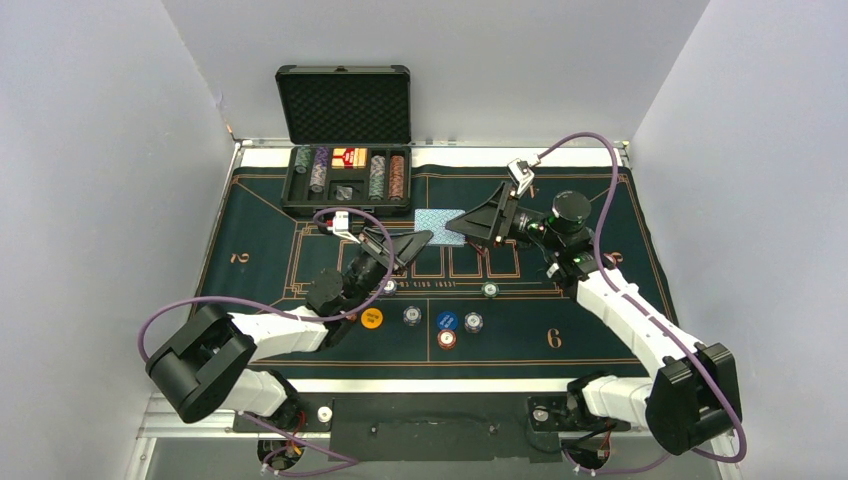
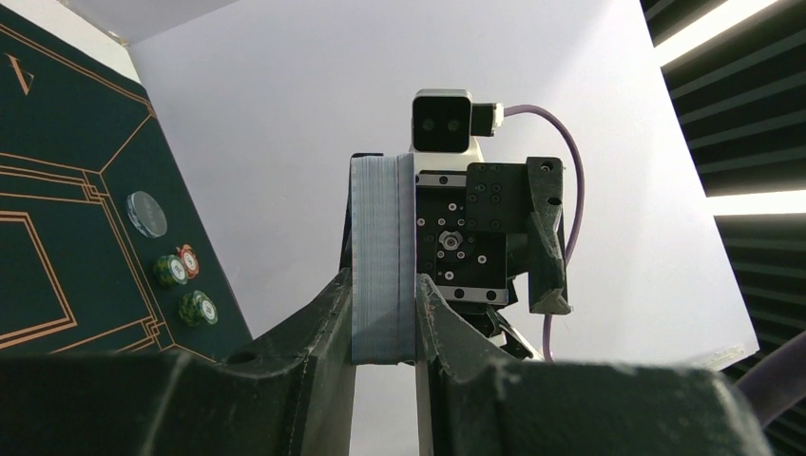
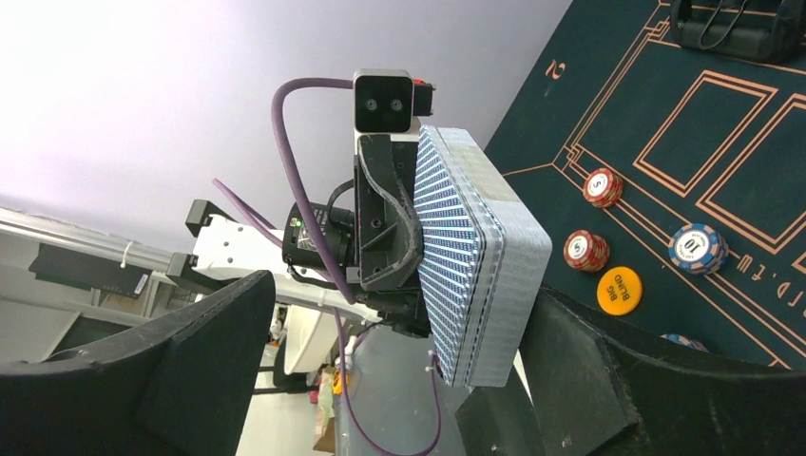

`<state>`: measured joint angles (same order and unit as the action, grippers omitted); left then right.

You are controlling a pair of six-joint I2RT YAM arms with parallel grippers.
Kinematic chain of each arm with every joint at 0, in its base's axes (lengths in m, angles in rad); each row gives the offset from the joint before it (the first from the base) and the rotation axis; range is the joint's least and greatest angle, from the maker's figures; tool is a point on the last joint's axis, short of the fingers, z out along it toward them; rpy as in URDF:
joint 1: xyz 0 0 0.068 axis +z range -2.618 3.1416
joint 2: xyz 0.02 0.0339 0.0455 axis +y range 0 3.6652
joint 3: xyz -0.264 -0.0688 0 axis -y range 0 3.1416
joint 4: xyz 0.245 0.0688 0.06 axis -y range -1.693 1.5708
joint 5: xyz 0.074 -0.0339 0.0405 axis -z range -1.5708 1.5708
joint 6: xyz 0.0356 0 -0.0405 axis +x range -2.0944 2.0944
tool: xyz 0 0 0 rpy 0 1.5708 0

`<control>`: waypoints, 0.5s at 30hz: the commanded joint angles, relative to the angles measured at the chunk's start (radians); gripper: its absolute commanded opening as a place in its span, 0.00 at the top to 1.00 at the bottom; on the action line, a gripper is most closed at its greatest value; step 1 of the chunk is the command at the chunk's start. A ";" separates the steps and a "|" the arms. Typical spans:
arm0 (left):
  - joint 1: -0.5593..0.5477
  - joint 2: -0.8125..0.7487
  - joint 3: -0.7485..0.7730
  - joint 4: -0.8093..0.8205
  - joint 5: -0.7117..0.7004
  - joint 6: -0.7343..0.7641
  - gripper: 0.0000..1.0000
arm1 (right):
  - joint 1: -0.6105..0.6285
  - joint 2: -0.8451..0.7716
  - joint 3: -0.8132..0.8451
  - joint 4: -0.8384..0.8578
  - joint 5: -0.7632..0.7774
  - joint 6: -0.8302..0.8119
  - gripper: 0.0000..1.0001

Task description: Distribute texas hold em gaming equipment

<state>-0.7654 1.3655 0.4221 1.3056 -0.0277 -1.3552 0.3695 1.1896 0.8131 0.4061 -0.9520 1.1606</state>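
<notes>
The thick deck of blue-backed playing cards [image 2: 382, 256] is held edge-up over the middle of the green felt worktop [image 1: 600, 340], clamped between the left fingers [image 2: 318, 328]. The right fingers [image 3: 190, 370] are spread wide either side of it. I cannot tell whether they touch it. Striped poker chips [image 1: 412, 316], a flat orange disc [image 1: 371, 318] and a blue disc [image 1: 446, 320] lie nearer the arm bases.

Through my right wrist camera I read "BIG BLIND" in black on the flat orange button disc [image 3: 619, 290]. The blue-and-white striped chip [image 3: 698, 248] near it carries "10", and the red striped chip [image 3: 602, 186] carries "5". On the dark green felt surface [image 1: 620, 330], the copper numeral 2 [image 1: 240, 257] stands at the left and the copper numeral 6 [image 1: 553, 338] at the right. The copper lettering line [image 1: 440, 287] near the middle is too small for me to read.
</notes>
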 commanded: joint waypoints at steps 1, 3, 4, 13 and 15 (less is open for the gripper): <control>-0.005 -0.011 0.044 0.115 -0.018 -0.014 1.00 | 0.015 0.011 0.005 0.016 0.003 -0.016 0.12; -0.005 -0.012 0.045 0.116 -0.020 -0.014 1.00 | 0.021 0.015 0.005 0.015 0.002 -0.013 0.15; -0.005 -0.011 0.047 0.117 -0.018 -0.016 1.00 | 0.023 0.018 0.005 0.015 0.002 -0.013 0.17; -0.008 0.036 0.051 0.171 -0.006 -0.052 1.00 | 0.021 0.030 -0.038 0.116 0.001 0.074 0.67; -0.010 0.047 0.053 0.178 -0.003 -0.056 1.00 | 0.020 0.033 -0.043 0.139 -0.001 0.084 0.79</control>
<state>-0.7662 1.3975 0.4236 1.3571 -0.0299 -1.3949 0.3859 1.2236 0.7803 0.4221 -0.9470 1.2045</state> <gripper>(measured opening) 0.197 0.294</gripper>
